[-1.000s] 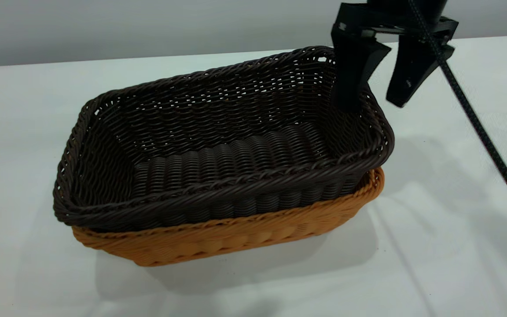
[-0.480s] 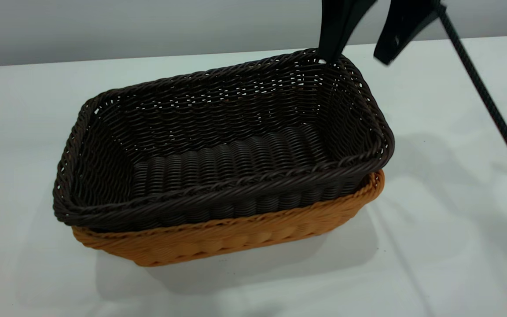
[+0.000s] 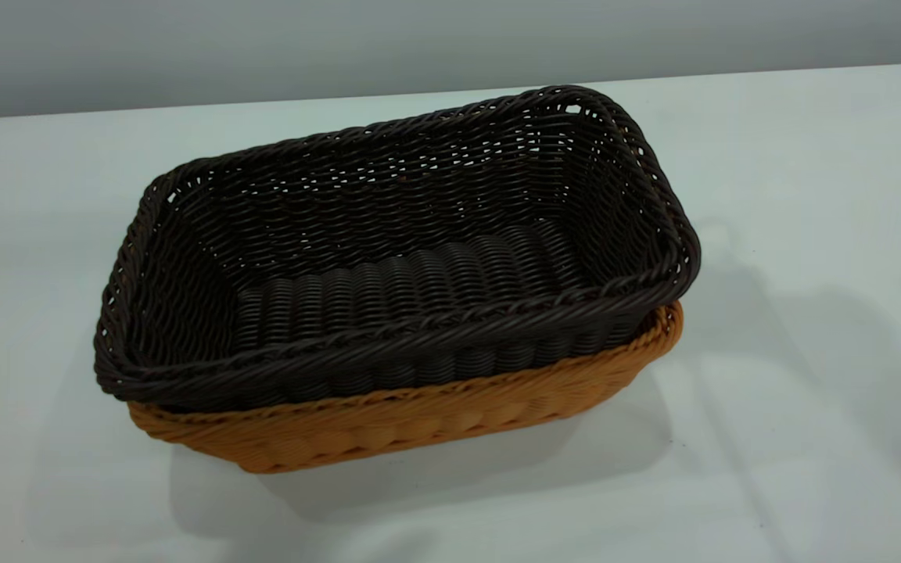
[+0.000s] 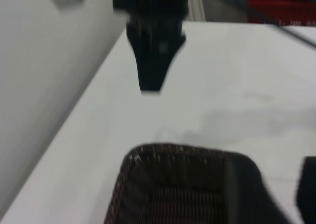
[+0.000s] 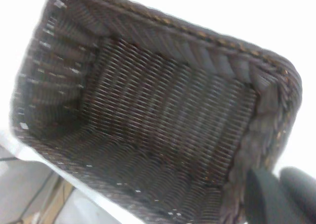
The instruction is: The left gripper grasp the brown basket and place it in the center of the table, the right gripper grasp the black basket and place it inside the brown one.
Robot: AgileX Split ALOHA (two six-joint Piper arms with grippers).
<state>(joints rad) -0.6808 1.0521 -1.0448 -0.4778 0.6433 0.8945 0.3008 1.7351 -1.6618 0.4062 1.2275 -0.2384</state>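
The black basket (image 3: 388, 234) sits nested inside the brown basket (image 3: 419, 414) in the middle of the table (image 3: 810, 391). Neither gripper shows in the exterior view. In the right wrist view, the right gripper (image 5: 277, 177) hangs high above one end of the black basket (image 5: 163, 110), empty, with a narrow gap between its fingers. In the left wrist view, the left gripper (image 4: 284, 199) is open and empty beside a corner of the black basket (image 4: 182, 189). The right gripper (image 4: 150, 61) also shows there, farther off above the table.
The table's edge runs along a grey wall (image 4: 44, 86) in the left wrist view, with a red object (image 4: 281, 9) beyond the table's far end. The floor (image 5: 29, 199) shows past the table edge in the right wrist view.
The right gripper, open at the black basket's far right corner, rose straight up and left the exterior view. Both baskets stayed still.
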